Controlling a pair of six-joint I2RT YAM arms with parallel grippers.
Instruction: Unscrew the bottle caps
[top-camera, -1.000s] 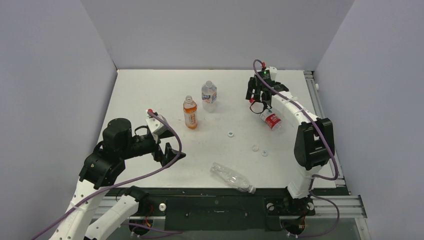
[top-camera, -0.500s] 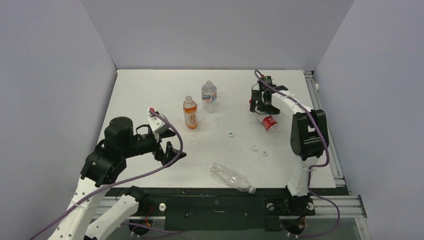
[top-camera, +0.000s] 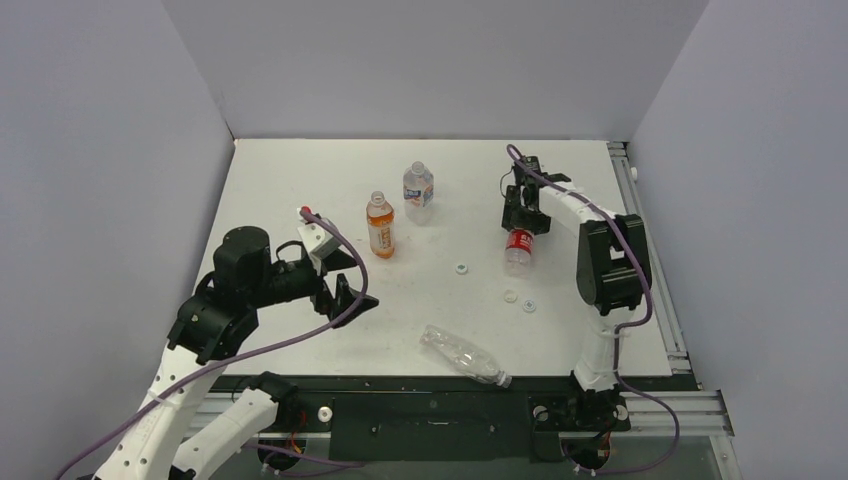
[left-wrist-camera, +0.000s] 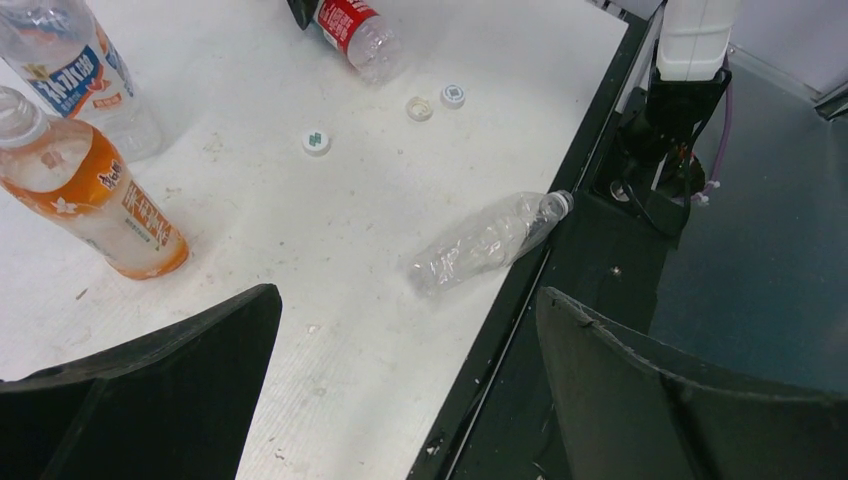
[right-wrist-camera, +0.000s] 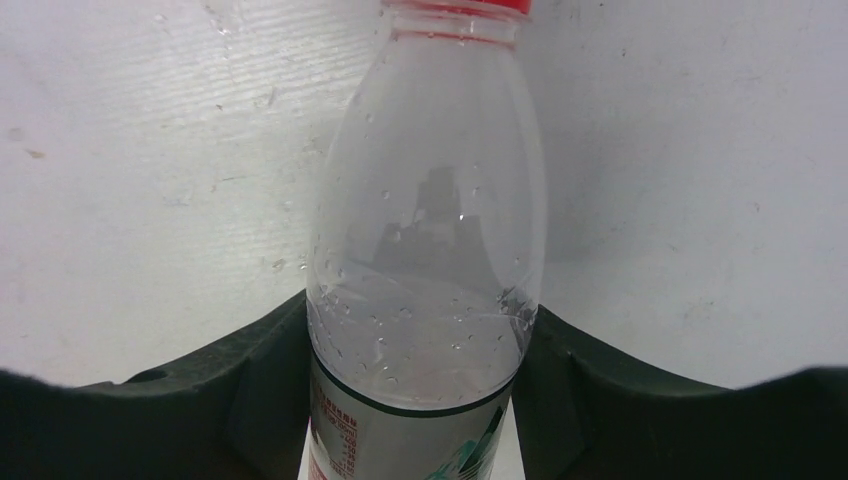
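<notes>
The right jaws are closed against both sides of the red-labelled bottle (right-wrist-camera: 425, 300), at its shoulder just above the label. Whether that bottle is rested on the desk (top-camera: 300, 180) or raised off it cannot be told. The left jaws are spread wide and empty, held over the near left part of the desk, well apart from every bottle.

The red cap (right-wrist-camera: 455, 8) is seated on the neck of the held bottle, at the end turned away from the right jaws. Three whitish caps are found loose on the desk: a lone cap (top-camera: 461, 268), and nearer the edge an upturned cap (top-camera: 511, 296) just beside a marked cap (top-camera: 529, 305).

The red cap is judged small, light and stiff, and is best taken around its rim. The bottle wall is judged thin and easily dented. Droplets are seen inside it, so it is probably not wet to the grip.

White print is noted on the red label, too small to be read. Characters are seen on the orange bottle (left-wrist-camera: 95, 200) and the clear bottle (left-wrist-camera: 75, 70), but are not legible. Small coloured marks are noted on two loose caps.
</notes>
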